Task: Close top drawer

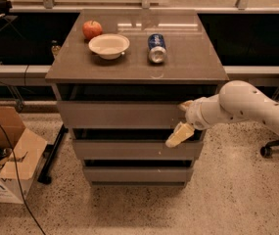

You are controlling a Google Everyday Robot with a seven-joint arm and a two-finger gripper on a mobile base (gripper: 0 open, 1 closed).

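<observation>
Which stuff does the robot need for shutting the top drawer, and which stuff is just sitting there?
For the job:
- top drawer
- gripper, at the right end of that drawer's front

Just lying about:
- apple, bowl and soda can on the cabinet top
- two lower drawers
- cardboard box on the floor, at the left
</observation>
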